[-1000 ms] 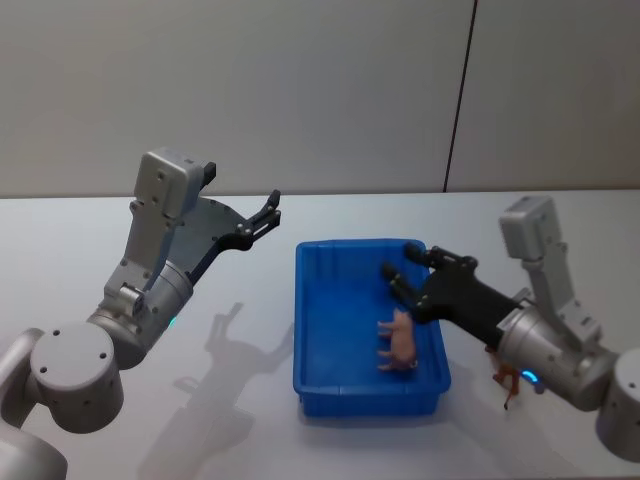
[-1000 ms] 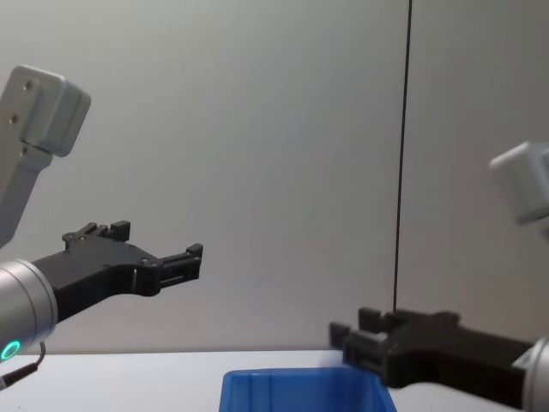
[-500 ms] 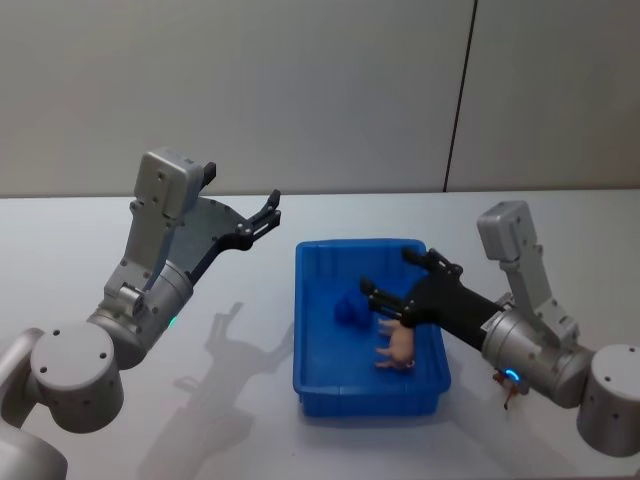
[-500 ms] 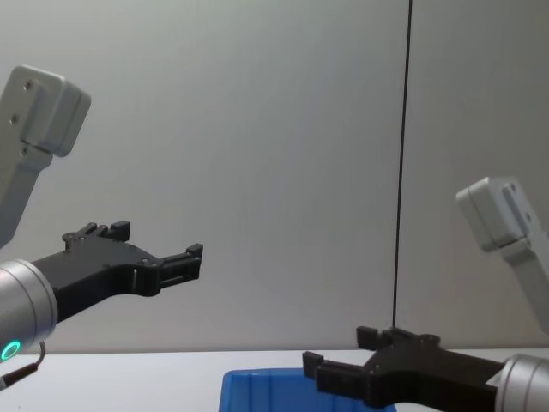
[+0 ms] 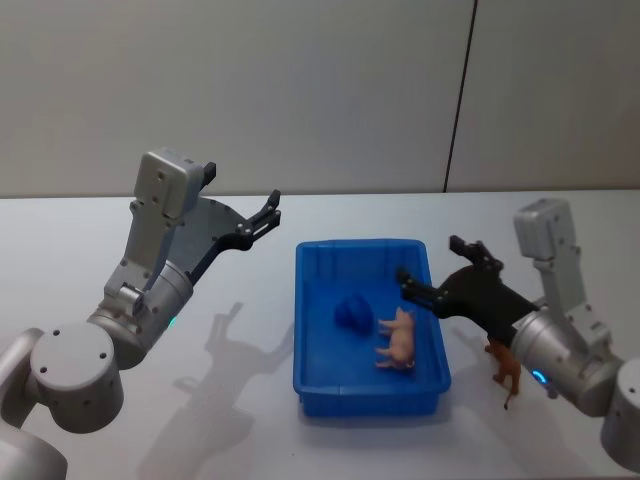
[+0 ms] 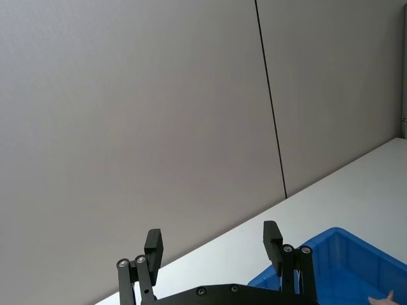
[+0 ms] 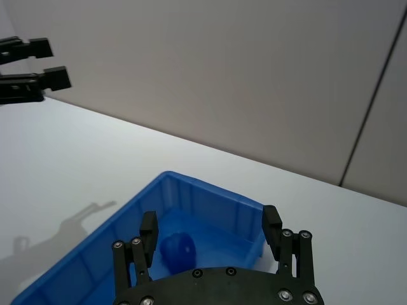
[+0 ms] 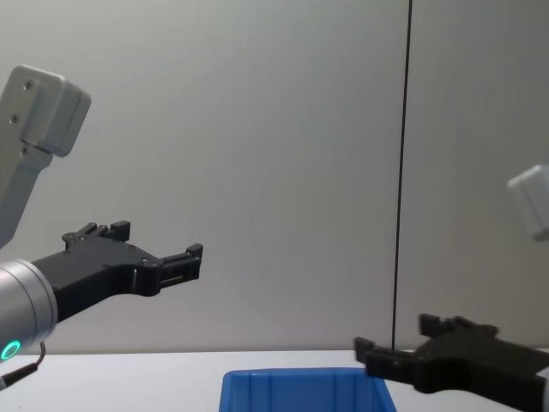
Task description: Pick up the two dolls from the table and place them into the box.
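Note:
The blue box stands mid-table. Inside it lie a small blue doll and a pink pig doll, side by side. My right gripper hovers open over the box's right rim with nothing between its fingers. Its wrist view looks down past the open right gripper onto the blue doll inside the box. My left gripper is held high, left of the box, open and empty. The chest view has the left gripper and right gripper above the box rim.
A small brown animal figure stands on the table to the right of the box, beneath my right arm. A grey wall with a dark vertical seam closes off the back. Bare white tabletop stretches left of the box.
The right gripper let the blue doll drop into the box beside the pig, then drew back toward the right rim. The left arm has not moved.

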You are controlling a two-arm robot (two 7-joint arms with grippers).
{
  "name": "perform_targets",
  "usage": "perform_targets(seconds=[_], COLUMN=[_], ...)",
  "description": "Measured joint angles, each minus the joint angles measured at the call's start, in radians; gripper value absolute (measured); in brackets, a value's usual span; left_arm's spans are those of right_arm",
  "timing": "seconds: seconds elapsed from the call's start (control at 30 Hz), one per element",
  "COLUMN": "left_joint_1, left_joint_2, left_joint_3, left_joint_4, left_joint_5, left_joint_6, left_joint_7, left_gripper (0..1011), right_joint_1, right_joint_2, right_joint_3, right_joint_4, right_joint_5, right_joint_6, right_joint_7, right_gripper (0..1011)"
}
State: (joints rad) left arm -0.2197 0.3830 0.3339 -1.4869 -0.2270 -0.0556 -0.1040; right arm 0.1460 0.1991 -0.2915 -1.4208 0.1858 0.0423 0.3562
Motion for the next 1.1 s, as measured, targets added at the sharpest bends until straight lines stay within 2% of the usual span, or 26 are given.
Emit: perform_targets(seconds=[0.2,0.4,0.63,0.83,1.1], left_joint_1=[0.000,0.000,0.000,0.000,0.000], left_joint_2=[0.000,0.000,0.000,0.000,0.000], left_joint_3=[0.000,0.000,0.000,0.000,0.000], left_joint_4=[0.000,0.000,0.000,0.000,0.000], left_joint_5=[0.000,0.000,0.000,0.000,0.000], left_joint_6=[0.000,0.000,0.000,0.000,0.000], left_joint_7=[0.000,0.000,0.000,0.000,0.000], left_gripper=[1001,1001,1001,1001,1001], right_joint_1=[-0.044,-0.100,-0.147,-0.181,-0.206], right_joint_2=[0.022,0.048,0.065,0.072,0.074], right_joint_3=[0.009,0.019,0.028,0.034,0.039], right_joint_4=[-0.060,-0.128,-0.169,-0.184,-0.183], right_joint_5=[0.002,0.008,0.024,0.046,0.074], right_joint_6=[0.036,0.097,0.157,0.197,0.217], right_joint_7=[-0.080,-0.177,-0.261,-0.320,-0.353], right_gripper=[1001,1001,1001,1001,1001])
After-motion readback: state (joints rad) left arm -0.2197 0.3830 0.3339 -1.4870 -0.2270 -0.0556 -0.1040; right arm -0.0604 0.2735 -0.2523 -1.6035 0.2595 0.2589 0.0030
